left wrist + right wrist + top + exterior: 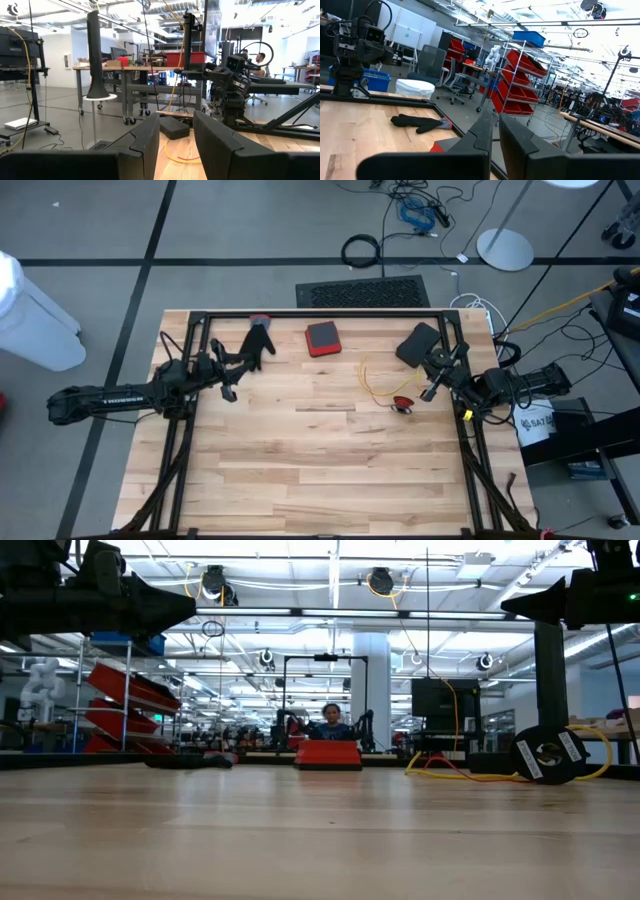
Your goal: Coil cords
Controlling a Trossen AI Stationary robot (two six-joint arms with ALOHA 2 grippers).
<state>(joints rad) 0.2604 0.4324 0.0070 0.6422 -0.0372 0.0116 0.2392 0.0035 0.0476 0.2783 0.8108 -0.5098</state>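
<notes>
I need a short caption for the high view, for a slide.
Yellow cord lies loose on the table, both arms waiting at the sides.
</notes>
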